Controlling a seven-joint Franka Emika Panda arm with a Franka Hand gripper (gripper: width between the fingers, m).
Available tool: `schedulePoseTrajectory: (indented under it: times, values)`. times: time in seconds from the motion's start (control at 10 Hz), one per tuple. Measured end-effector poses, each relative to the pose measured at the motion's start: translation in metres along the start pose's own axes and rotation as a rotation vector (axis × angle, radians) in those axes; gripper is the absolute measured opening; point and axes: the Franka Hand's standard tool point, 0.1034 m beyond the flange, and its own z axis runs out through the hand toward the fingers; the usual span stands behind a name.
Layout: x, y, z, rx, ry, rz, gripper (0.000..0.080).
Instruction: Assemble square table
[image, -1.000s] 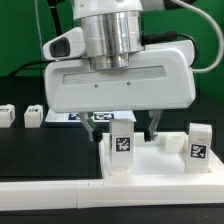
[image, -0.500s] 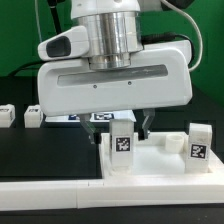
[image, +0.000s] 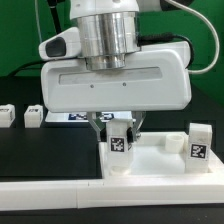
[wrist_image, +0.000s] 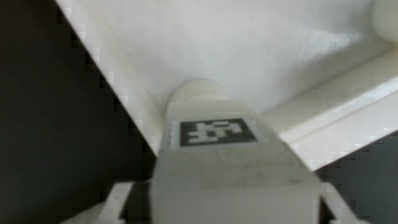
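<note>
The white square table top (image: 160, 168) lies at the exterior view's right, with a tagged leg (image: 119, 143) standing upright on its near left corner and another tagged leg (image: 198, 146) on its right. My gripper (image: 117, 128) hangs straight over the left leg, with one finger on each side of it. In the wrist view that leg (wrist_image: 222, 160) fills the space between my fingers (wrist_image: 125, 200). The jaws are closed on the leg. The table top's rim (wrist_image: 338, 100) runs behind it.
Two loose tagged leg blocks (image: 33, 116) (image: 5, 114) stand on the black table at the exterior view's left. The marker board (image: 72, 117) lies behind, partly hidden by my hand. A long white bar fence (image: 50, 200) runs along the front edge.
My gripper has stayed in place, straddling the left leg, and has closed its jaws on it.
</note>
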Motion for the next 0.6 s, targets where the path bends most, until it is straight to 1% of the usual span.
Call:
schedulePoseTrajectory:
  times: [0.2,0.3,0.4,0.5,0.6]
  values:
    - [-0.0006,0.0007,0.0012,-0.009,-0.007,0.492,0.0290]
    - [-0.0018,0.0005,0.0018,0.002,-0.036,0.739,0.0290]
    - [-0.0006,0.0028,0.0021,0.027,-0.063,0.831,0.0290]
    - [-0.0006,0.0034,0.0019,0.033,-0.078,0.978,0.0290]
    - [-0.0008,0.0032,0.0017,0.031,-0.081,0.992,0.0290]
